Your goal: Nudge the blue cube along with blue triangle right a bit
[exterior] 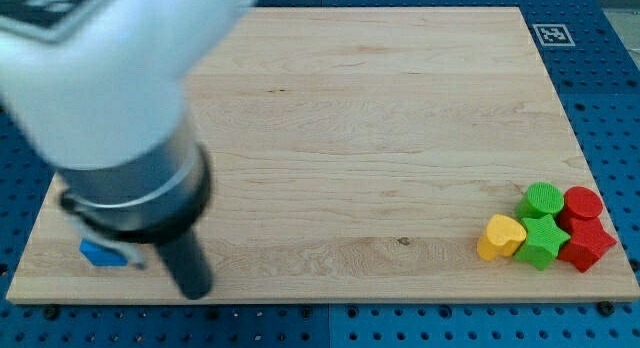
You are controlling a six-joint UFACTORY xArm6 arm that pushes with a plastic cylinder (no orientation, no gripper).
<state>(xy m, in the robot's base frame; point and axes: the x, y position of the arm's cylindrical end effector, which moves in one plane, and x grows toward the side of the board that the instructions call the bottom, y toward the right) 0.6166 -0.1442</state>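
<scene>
My tip [196, 291] sits at the bench's [380, 138] near left edge, just right of a blue block [100, 253], shape unclear, largely hidden under my arm. No gripper here, nothing held. The rightward nudge looks undone; a second blue block isn't visible.

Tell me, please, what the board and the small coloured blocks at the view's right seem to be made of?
The board looks like pale wood with a matte finish: grain lines and a small knot show. The yellow heart, green star and red blocks look like moulded plastic, judging by their flat, saturated colour and soft sheen.
</scene>
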